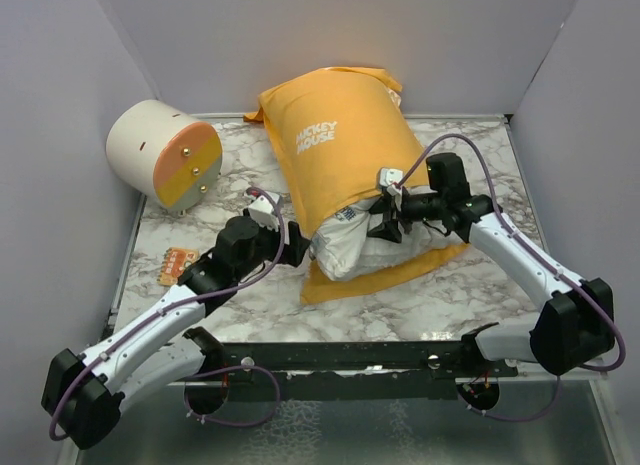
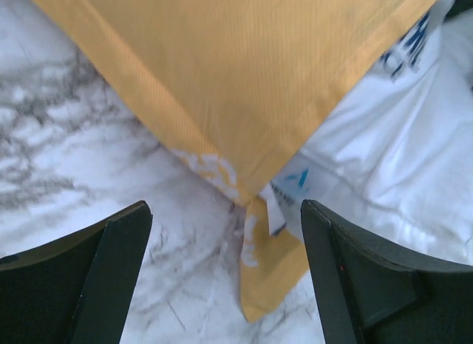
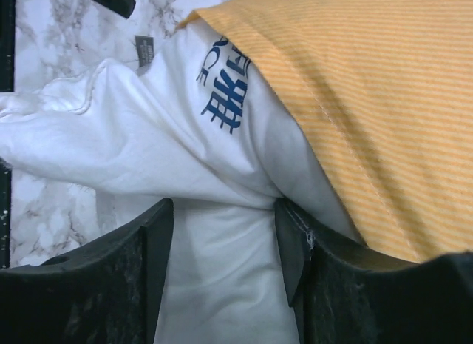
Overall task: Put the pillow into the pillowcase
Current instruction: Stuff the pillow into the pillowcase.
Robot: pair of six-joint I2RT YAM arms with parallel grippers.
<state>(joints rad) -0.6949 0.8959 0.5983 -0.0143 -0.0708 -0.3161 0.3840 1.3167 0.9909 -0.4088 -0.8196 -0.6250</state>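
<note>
Here, pillow (image 3: 148, 148) bunched between right gripper (image 3: 222, 214) jaws

top camera looks down from behind; both wrist cameras closely face the pillowcase (image 2: 236, 78).

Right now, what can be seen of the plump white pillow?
The plump white fabric pillow is mostly inside the orange-yellow fabric pillowcase. Only its near end sticks out of the opening, crumpled and creased, lying on the case's lower flap over the marble table. Blue printed characters show near the case's edge. A fold sits between the fingers of the right claw; whether it is pinched is unclear.
</note>
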